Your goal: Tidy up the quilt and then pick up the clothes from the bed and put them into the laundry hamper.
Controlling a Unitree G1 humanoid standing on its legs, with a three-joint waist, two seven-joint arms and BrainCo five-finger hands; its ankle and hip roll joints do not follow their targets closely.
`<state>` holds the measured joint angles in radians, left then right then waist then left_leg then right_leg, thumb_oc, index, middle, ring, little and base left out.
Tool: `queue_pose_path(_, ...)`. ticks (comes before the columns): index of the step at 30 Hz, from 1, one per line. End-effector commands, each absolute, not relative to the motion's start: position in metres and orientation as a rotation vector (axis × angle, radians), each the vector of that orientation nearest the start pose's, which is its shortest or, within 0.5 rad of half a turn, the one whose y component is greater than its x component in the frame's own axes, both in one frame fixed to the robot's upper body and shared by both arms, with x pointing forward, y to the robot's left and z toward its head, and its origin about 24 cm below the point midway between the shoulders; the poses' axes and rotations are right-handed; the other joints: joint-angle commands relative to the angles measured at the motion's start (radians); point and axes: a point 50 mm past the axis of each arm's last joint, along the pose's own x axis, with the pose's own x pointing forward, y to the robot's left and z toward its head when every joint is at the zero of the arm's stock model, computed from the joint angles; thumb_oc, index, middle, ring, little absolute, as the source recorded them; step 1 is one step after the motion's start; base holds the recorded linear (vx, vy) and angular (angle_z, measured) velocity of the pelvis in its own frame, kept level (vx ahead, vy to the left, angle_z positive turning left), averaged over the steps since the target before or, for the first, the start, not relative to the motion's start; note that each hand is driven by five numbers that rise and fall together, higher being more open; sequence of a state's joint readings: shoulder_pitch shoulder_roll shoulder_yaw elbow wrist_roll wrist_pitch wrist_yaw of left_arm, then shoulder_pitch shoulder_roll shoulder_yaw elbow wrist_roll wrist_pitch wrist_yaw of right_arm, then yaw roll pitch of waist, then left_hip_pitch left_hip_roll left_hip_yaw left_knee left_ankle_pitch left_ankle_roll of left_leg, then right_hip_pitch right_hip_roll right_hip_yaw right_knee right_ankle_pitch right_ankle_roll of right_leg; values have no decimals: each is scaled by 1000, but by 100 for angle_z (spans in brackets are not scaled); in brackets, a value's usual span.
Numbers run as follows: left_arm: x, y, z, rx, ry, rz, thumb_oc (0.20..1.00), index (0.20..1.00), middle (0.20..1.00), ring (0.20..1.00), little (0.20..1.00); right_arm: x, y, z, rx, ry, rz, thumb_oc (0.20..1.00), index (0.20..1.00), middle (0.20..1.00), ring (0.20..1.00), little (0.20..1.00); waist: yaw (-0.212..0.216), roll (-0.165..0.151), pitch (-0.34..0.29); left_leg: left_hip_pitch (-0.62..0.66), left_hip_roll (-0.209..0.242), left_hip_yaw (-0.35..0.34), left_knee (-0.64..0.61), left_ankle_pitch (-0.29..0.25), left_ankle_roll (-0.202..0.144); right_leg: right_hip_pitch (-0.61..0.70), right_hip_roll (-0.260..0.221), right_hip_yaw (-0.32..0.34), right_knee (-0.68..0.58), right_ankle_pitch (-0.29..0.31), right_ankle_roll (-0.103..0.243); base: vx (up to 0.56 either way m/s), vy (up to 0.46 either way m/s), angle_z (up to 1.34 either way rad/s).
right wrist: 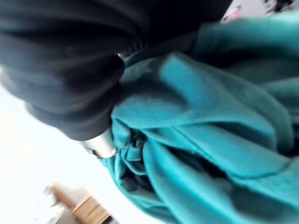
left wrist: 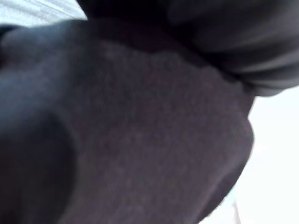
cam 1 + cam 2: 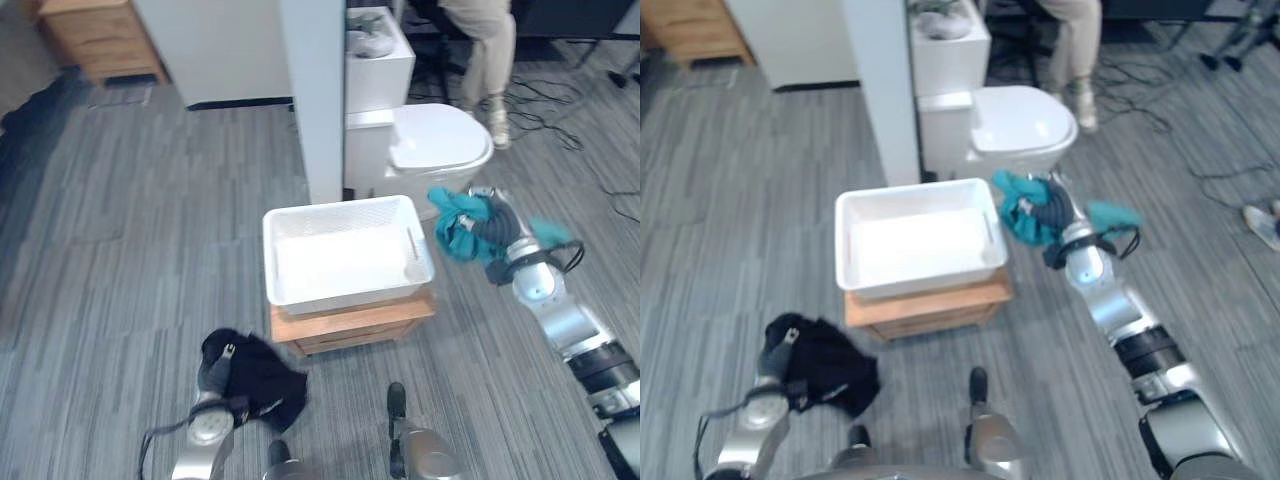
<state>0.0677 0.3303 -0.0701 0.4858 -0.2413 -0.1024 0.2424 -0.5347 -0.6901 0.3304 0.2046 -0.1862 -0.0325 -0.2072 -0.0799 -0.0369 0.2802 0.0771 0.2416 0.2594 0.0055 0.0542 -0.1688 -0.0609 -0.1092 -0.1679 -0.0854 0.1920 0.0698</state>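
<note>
A white mesh laundry hamper (image 3: 283, 228) stands empty on a low wooden stool (image 3: 350, 325) in the middle of the floor. Just right of the hamper's rim, my right hand (image 3: 497, 228) is shut on a bunched teal garment (image 3: 455, 225), held in the air; the right wrist view shows the teal cloth (image 1: 201, 130) gathered round a silver finger (image 1: 105, 145). At the lower left my left hand (image 3: 213, 372) is shut on a black garment (image 3: 262, 380) that hangs from it, left of and below the stool. Dark cloth (image 2: 140, 140) covers the left wrist view.
A white toilet (image 3: 440, 140) stands right behind the hamper, beside a white pillar (image 3: 312, 100). A wooden dresser (image 3: 100, 35) is at the far left. A person's legs (image 3: 490, 60) and loose cables (image 3: 545, 110) are at the far right.
</note>
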Motion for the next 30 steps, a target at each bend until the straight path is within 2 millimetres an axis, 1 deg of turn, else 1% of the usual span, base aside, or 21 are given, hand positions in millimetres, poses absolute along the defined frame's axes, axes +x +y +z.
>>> queue_pose_path(1,219,268,-23,210,266,348,200,200,200,200,200,336,-161,211,-889,-632,66,200,200,200,200,200,29,-30,-29,-38,-24,37,-67,19,6,47,-86,39,-2,-158,115,11,-4,68)
queue_pose_path(2,219,266,-22,207,263,330,200,200,200,200,200,336,-156,221,-898,-672,75,200,200,200,200,200,20,-19,-36,-35,-24,40,-89,15,10,40,-81,33,-2,-157,115,8,16,36)
queue_pose_path(5,220,266,-13,239,230,285,200,200,200,200,200,337,-142,243,-903,-756,101,200,200,200,200,200,27,-23,-37,-38,-13,47,-93,19,10,31,-75,29,-2,-142,114,10,-14,10)
queue_pose_path(8,222,267,-8,251,207,280,200,200,200,200,200,339,-131,250,-913,-781,133,200,200,200,200,200,31,-26,-32,-43,-13,48,-93,17,9,15,-75,31,-2,-133,117,-45,-37,1)
queue_pose_path(9,232,268,13,308,112,256,200,200,200,200,200,340,-126,264,-945,-823,133,200,200,200,200,200,44,-23,1,-71,-11,38,-93,27,5,-20,-78,34,-2,-118,121,-135,-36,-5)
queue_pose_path(10,233,268,14,308,109,257,200,200,200,200,200,341,-125,265,-945,-826,132,200,200,200,200,200,43,-22,1,-74,-11,38,-93,28,5,-23,-78,34,-2,-117,121,-208,-40,-6)
queue_pose_path(11,239,265,32,297,21,236,200,200,200,200,200,343,-122,272,-966,-844,124,200,200,200,200,200,53,-17,26,-102,-14,32,-93,34,3,-53,-81,34,-2,-106,123,-144,-11,0)
queue_pose_path(12,241,261,41,267,-28,219,200,200,200,200,200,347,-124,271,-980,-829,110,200,200,200,200,200,59,-12,36,-116,-16,28,-93,36,1,-69,-83,33,-2,-100,125,-225,3,10)
queue_pose_path(13,246,251,72,213,-178,153,200,200,200,200,200,362,-130,261,-1001,-747,79,200,200,200,200,200,74,8,52,-154,-20,21,-93,47,0,-104,-87,28,-2,-88,130,-133,17,25)
queue_pose_path(14,246,251,73,212,-179,153,200,200,200,200,200,362,-130,261,-1001,-749,79,200,200,200,200,200,74,8,51,-156,-20,21,-93,47,0,-106,-87,28,-2,-87,130,-111,21,21)
queue_pose_path(16,250,239,110,177,-348,65,200,200,200,200,200,370,-144,248,-996,-665,50,200,200,200,200,200,84,31,66,-179,-25,15,-93,50,-2,-124,-93,26,-2,-83,136,-88,23,15)
queue_pose_path(17,252,233,139,179,-470,11,200,200,200,200,200,369,-159,237,-989,-610,31,200,200,200,200,200,82,56,73,-197,-28,16,-93,55,-4,-141,-101,26,-2,-80,142,-91,24,17)
queue_pose_path(18,253,233,139,179,-470,8,200,200,200,200,200,368,-160,237,-989,-609,29,200,200,200,200,200,84,57,72,-199,-28,15,-93,55,-4,-142,-100,25,-2,-80,142,-74,22,29)
queue_pose_path(20,253,228,158,209,-554,-14,200,200,200,200,200,365,-174,227,-991,-558,23,200,200,200,200,200,76,75,73,-201,-30,18,-93,58,-6,-145,-106,25,-2,-81,145,-27,15,18)
queue_pose_path(21,253,227,157,210,-553,-16,200,200,200,200,200,364,-175,227,-991,-556,21,231,231,231,231,231,77,75,72,-201,-30,18,-93,58,-6,-144,-106,24,-2,-81,145,-21,40,3)
queue_pose_path(22,250,218,166,229,-598,-59,200,200,200,200,200,361,-181,216,-1001,-520,30,1000,1000,1000,1000,1000,64,85,69,-191,-31,23,-93,56,-5,-139,-107,26,-2,-83,145,-2,44,0)
queue_pose_path(25,241,196,175,241,-649,-177,200,200,200,200,200,345,-180,172,-984,-417,124,1000,1000,1000,1000,1000,27,76,47,-149,-29,36,-93,36,-1,-110,-104,34,-2,-92,143,40,23,2)
queue_pose_path(26,240,196,174,243,-645,-178,200,200,200,200,200,344,-181,171,-983,-414,125,1000,1000,1000,1000,1000,28,75,46,-146,-29,37,-93,35,-1,-107,-104,35,-2,-93,143,119,2,-3)
queue_pose_path(27,241,198,174,323,-659,-144,200,200,200,200,200,330,-182,150,-958,-383,153,1000,1000,1000,1000,1000,-2,62,28,-118,-26,49,-93,22,1,-92,-100,41,-2,-98,142,80,7,-7)
queue_pose_path(28,241,197,173,327,-656,-147,200,200,200,200,200,328,-184,148,-956,-376,152,1000,1000,1000,1000,1000,4,60,27,-113,-27,50,-93,21,1,-87,-101,42,-2,-99,142,117,15,-18)
queue_pose_path(30,242,198,181,407,-708,-93,200,200,200,200,200,304,-198,130,-932,-337,150,1000,1000,1000,1000,1000,-31,42,13,-83,-25,64,-93,7,1,-71,-97,51,-2,-105,143,84,15,-28)
